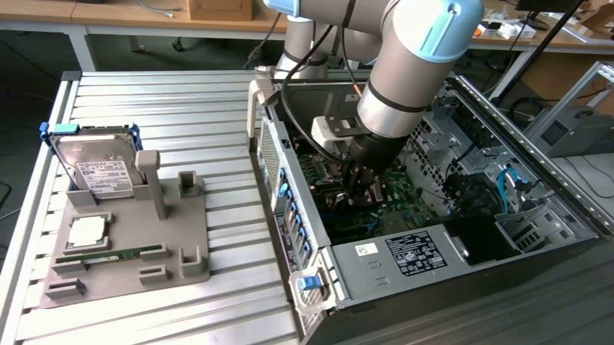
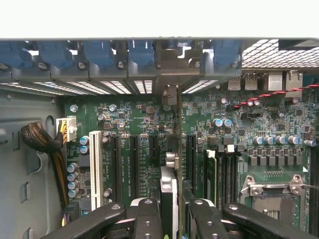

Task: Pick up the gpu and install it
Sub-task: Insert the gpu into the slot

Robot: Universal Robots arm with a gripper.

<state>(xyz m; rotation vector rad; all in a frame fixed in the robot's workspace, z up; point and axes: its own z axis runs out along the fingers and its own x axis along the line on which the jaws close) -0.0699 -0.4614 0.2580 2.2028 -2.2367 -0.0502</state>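
- tray (image 1: 192,251) with a hard drive (image 1: 96,169) lies at 9 o'clock from the case (image 1: 432,251).
- gripper (image 1: 360,188) is inside the case, about a third open, fingers (image 2: 148,219) clamped on the gpu (image 2: 169,191).
- gpu stands on edge over the motherboard (image 2: 129,124), bracket at the blue clips (image 2: 99,52).

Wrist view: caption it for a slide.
End effector holds the gpu edge-on among the expansion slots of the motherboard.

Arm (image 1: 408,72) angled downward, gripper (image 2: 170,211) — clamped tight
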